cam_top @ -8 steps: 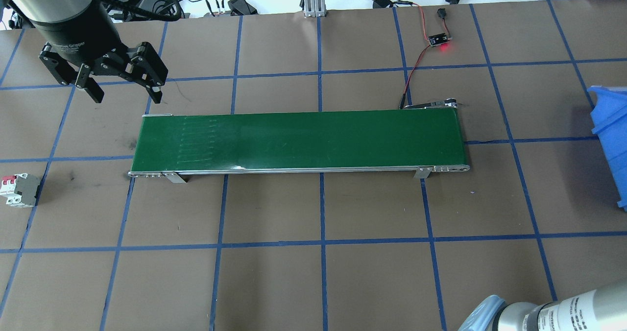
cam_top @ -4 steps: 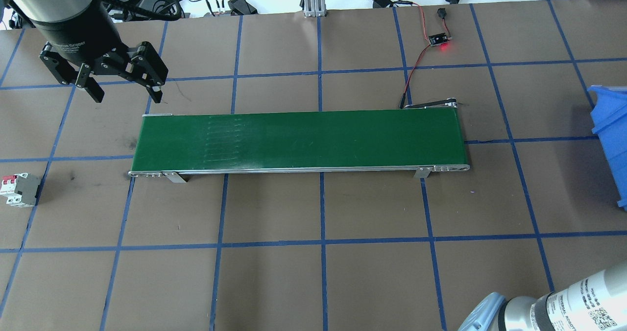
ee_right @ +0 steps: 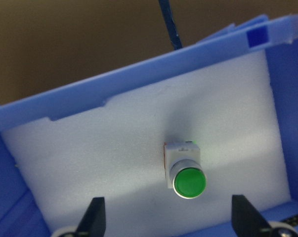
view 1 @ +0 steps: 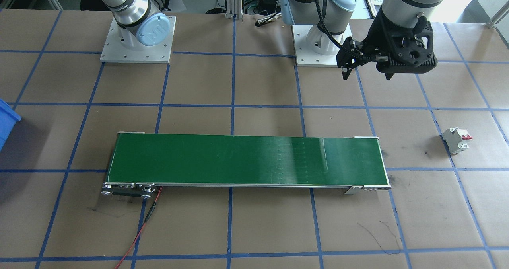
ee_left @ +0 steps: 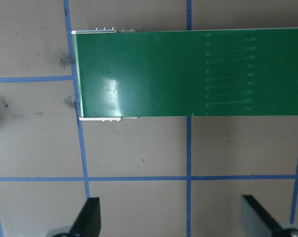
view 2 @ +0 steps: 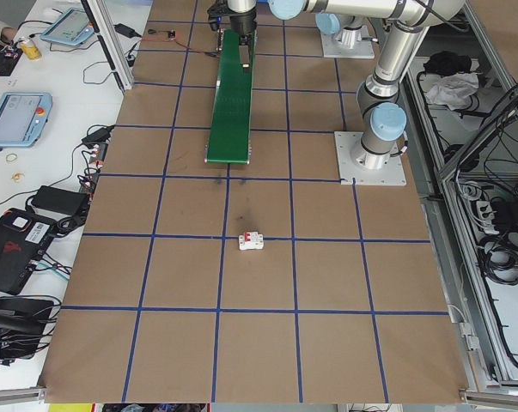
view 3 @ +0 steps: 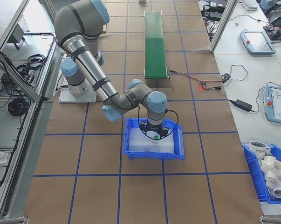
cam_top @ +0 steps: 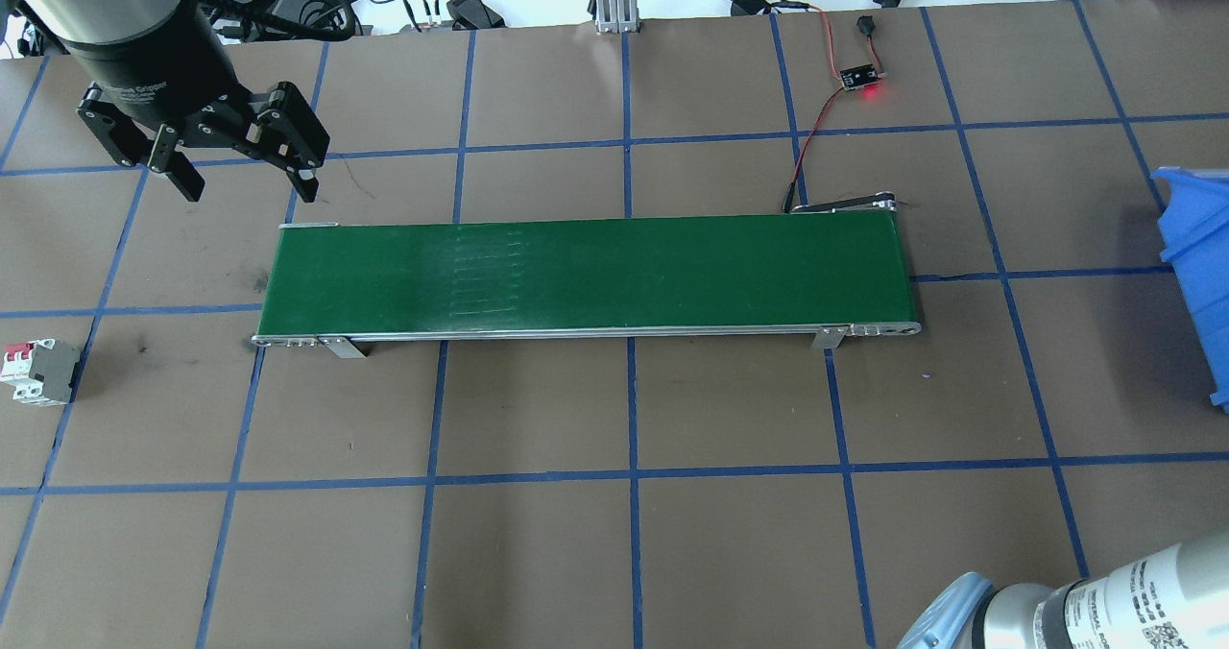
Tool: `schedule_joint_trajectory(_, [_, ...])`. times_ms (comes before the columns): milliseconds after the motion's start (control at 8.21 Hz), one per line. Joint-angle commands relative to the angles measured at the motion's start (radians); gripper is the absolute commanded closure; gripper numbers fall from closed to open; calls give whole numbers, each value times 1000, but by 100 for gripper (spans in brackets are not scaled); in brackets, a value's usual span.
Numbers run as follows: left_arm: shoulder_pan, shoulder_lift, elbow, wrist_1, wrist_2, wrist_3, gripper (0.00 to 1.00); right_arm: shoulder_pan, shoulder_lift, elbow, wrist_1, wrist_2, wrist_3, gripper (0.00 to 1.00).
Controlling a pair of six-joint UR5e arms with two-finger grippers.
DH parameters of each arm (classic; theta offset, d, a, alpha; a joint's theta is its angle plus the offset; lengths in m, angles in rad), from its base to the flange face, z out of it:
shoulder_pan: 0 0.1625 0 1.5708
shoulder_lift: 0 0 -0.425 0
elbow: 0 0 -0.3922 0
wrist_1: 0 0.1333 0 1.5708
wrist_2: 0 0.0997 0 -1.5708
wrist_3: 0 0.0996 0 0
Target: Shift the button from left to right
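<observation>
- Button (ee_right: 186, 173) lying on white foam (ee_right: 114, 163) inside the blue bin (ee_right: 139, 74), green cap up, touching neither fingertip.
- Right hand (ee_right: 171, 217) directly above it, fingers (ee_right: 95, 213) spread wide on either side, gripping nothing.
- In the right side view, same hand (view 3: 154, 133) lowered into the bin (view 3: 177, 151), well past the belt's end.
- Green belt (cam_top: 586, 275) across the table (cam_top: 614, 534) middle, nothing on it.
- Left hand (cam_top: 240, 180) hanging above the table just behind the belt's left end, fingers (ee_left: 89, 217) spread, holding nothing.
- White breaker (cam_top: 38, 371) with red levers in the table's left half, well apart from the belt.
- Small board (cam_top: 859, 78) with a red light behind the belt's right end.
</observation>
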Motion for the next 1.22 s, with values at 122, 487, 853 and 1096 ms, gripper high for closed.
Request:
schedule_joint_trajectory(122, [0, -1, -2, 1, 0, 1, 0, 31, -256, -6, 346, 9, 271, 0])
schedule_joint_trajectory(487, [-2, 1, 0, 1, 2, 1, 0, 297, -388, -18, 567, 7, 829, 0])
schedule_joint_trajectory(853, [-2, 2, -2, 1, 3, 0, 0, 639, -409, -20, 569, 7, 1407, 0])
schedule_joint_trajectory(1096, [-2, 2, 0, 1, 3, 1, 0, 877, -404, -49, 557, -8, 1754, 0])
